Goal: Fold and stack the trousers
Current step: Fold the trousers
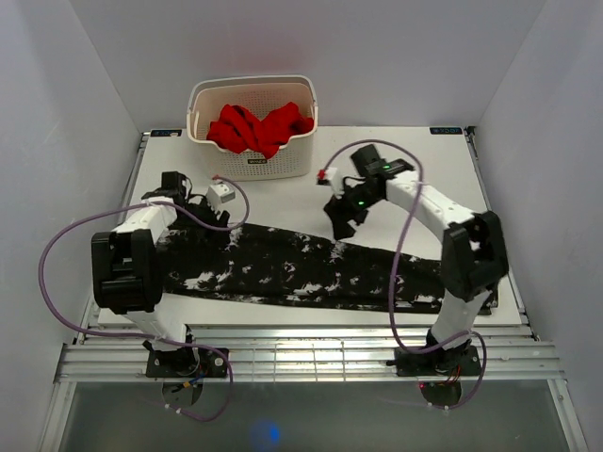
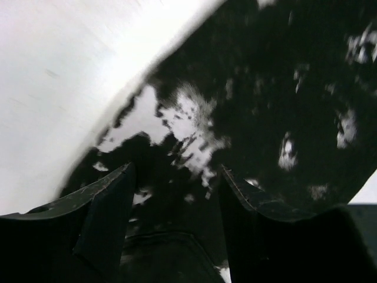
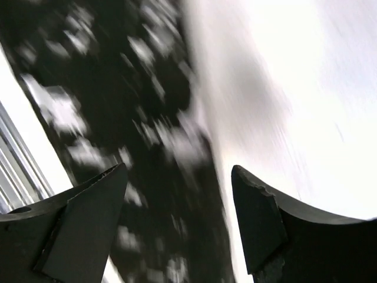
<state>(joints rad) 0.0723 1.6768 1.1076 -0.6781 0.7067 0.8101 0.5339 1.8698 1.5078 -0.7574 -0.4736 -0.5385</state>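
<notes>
White panels wall in a white tabletop (image 1: 415, 179), with the two arm bases bolted along its near metal rail.

The left gripper (image 1: 213, 224) hangs low over the left end of the garment. In its wrist view, the left gripper (image 2: 177, 177) has its jaws spread apart with nothing clamped. Speckled cloth fills the gap between the dark fingers (image 2: 112, 200), but whether they touch it cannot be told.

The right gripper (image 1: 341, 224) sits near the middle of the table, at the far edge of the cloth. Its wrist view is blurred, yet the jaws of the right gripper (image 3: 178, 171) plainly stand wide apart and hold nothing, with cloth on one side below and bare table on the other.

The long black fabric trousers with white splatter speckles (image 1: 301, 268) lie flat in one long strip across the table, running left to right, unfolded.

Well behind them, at the far edge, stands a cream perforated plastic basket (image 1: 283, 162) holding a crumpled bright red garment (image 1: 259, 127).
</notes>
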